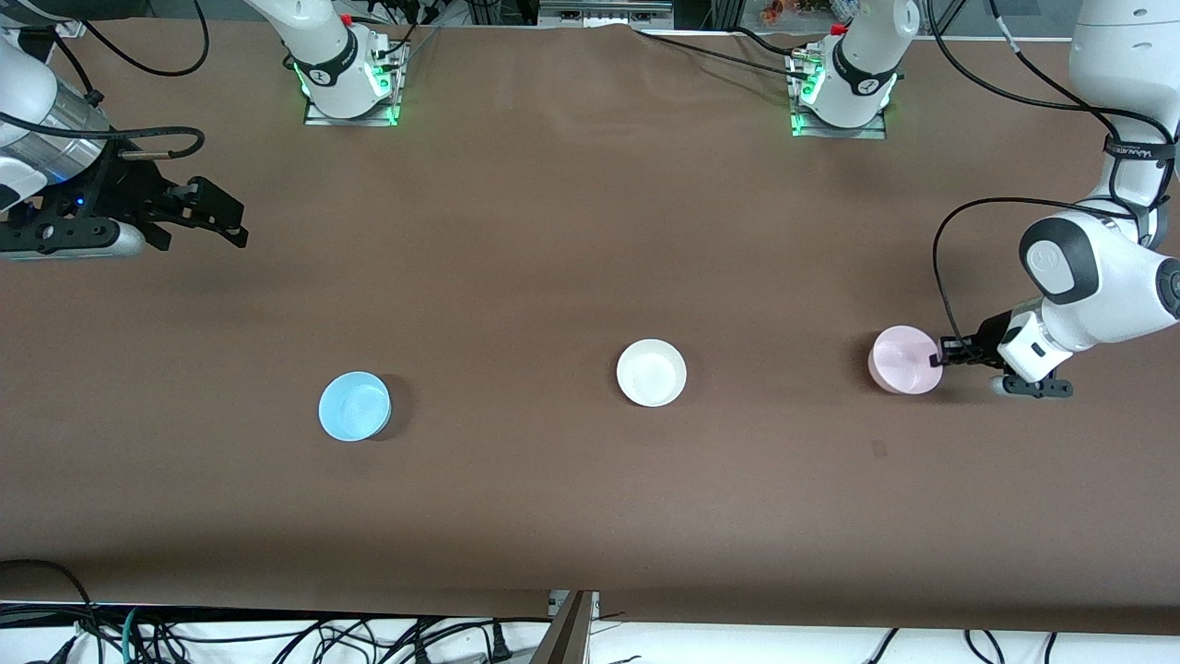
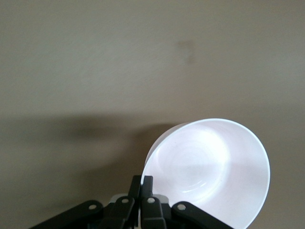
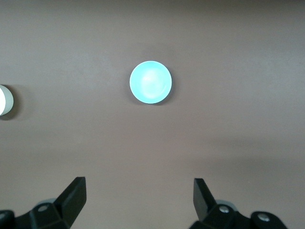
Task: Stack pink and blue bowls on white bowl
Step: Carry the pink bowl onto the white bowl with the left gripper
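Observation:
My left gripper is shut on the rim of the pale pink bowl, at the left arm's end of the table. The bowl looks tilted, its gripped edge raised. In the left wrist view both fingers pinch the rim of the pink bowl, one inside and one outside. The white bowl stands upright mid-table. The light blue bowl sits toward the right arm's end, slightly nearer the front camera. My right gripper waits open and empty, high over that end; its wrist view shows the blue bowl and the white bowl's edge.
The brown table carries the two arm bases along its farther edge, with cables trailing from them. A small dark mark lies on the cloth nearer the front camera than the pink bowl. More cables hang below the table's front edge.

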Available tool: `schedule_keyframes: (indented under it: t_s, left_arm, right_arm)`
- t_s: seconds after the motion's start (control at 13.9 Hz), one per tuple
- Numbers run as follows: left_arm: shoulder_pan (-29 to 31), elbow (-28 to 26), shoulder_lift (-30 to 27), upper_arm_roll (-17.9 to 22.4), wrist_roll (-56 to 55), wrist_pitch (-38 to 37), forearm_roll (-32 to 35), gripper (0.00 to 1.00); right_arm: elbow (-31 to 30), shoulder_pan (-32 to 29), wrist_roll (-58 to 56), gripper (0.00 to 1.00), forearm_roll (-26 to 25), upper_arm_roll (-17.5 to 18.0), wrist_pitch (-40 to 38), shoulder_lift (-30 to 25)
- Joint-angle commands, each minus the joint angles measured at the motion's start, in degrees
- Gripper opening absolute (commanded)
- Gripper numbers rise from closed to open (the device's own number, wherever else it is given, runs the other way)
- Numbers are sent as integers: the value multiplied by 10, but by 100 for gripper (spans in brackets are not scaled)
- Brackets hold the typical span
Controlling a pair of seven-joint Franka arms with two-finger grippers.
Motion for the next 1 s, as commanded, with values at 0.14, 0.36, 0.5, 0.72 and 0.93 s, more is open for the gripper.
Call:
schedule_keyframes:
  t_s: [0.14, 0.36, 0.5, 0.72, 0.93]
  left_arm:
    - [-50, 44, -3, -70, -121, -11, -12, 0]
    - [-88, 73, 12, -110, -240, -5, -8, 0]
    - [-122, 98, 31, -117, -289, -3, -7, 0]
    - [-183, 132, 62, -117, -343, -2, -3, 0]
    - [-225, 149, 88, -117, -400, 20, 41, 0]
  right_arm:
    - [13, -5, -7, 99, 3, 4, 3, 9]
    - [13, -5, -4, 99, 9, 4, 8, 26]
    - [13, -6, 3, 99, 4, 4, 10, 46]
    - [16, -7, -7, 99, 1, 4, 5, 91]
    - [15, -7, -6, 99, -3, 3, 10, 92]
